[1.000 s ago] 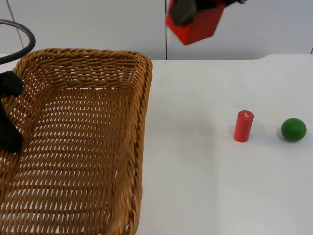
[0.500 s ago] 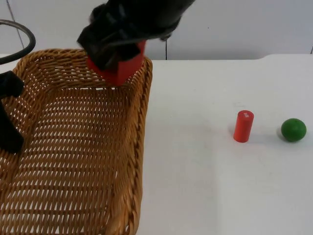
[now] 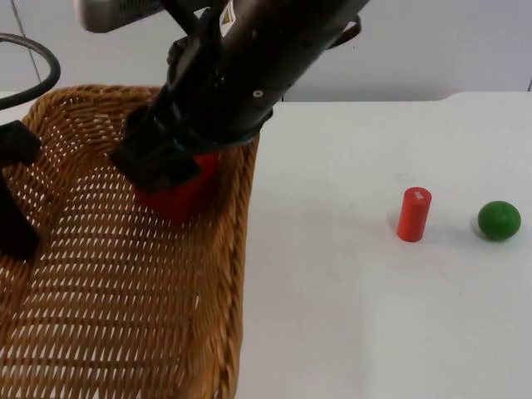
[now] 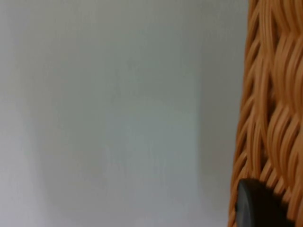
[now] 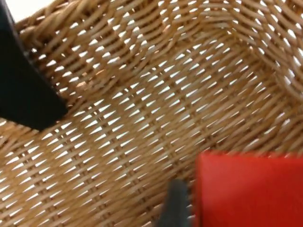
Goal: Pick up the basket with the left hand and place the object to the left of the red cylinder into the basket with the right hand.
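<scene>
A large wicker basket [image 3: 241, 249] takes up the left of the top view, with my left gripper [image 3: 15, 199] shut on its left rim. My right gripper [image 3: 162, 170] reaches over the basket's far part, shut on a red block [image 3: 179, 193] that hangs just above the woven floor. The right wrist view looks down at the red block [image 5: 248, 189] over the basket's weave [image 5: 142, 94]. The basket's wall [image 4: 272, 94] stands close in the left wrist view. A red cylinder [image 3: 413, 214] stands upright on the white table to the right.
A green ball [image 3: 499, 220] lies just right of the red cylinder. The white table [image 3: 349, 316] stretches between basket and cylinder, and a grey partition wall [image 3: 449, 50] closes the far side.
My right arm has swung left and down, carrying the red block from above the table's far edge to inside the basket. The basket and left gripper have stayed put.
</scene>
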`<state>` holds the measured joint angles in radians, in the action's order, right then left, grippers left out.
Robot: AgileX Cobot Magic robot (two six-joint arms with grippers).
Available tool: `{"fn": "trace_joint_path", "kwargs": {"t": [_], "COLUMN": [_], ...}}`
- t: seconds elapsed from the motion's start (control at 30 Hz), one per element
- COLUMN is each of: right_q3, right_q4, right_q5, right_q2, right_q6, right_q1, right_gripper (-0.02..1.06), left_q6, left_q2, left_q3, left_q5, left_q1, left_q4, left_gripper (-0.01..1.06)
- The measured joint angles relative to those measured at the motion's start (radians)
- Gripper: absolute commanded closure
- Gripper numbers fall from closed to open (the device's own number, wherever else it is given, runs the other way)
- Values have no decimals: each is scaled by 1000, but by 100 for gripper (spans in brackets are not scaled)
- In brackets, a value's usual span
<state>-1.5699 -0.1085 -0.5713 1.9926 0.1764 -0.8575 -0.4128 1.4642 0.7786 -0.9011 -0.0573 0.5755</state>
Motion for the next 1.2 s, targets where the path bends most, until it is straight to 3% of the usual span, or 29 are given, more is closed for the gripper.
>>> {"fn": "trace_joint_path", "kwargs": {"t": [0.3,0.63,1.0,1.2], "right_q3": [-3,49,461,595], "right_q4": [0,-2,48,50], "right_q5": [13,-85,-102,-73], "right_q2": [-71,-419,-942,-1130], "right_q6": [1,-10,-12,-12], "right_q1": [0,93,121,121], "right_gripper": [24,24,24,24], "left_q6": [0,0,0,0], "left_q2": [0,0,0,0], "left_q3": [-2,-2,-2,-2], "left_q5": [0,0,2,4], "left_q1": [0,0,0,0], "left_q4": [0,0,-2,-2], "left_gripper": [105,105,105,105]}}
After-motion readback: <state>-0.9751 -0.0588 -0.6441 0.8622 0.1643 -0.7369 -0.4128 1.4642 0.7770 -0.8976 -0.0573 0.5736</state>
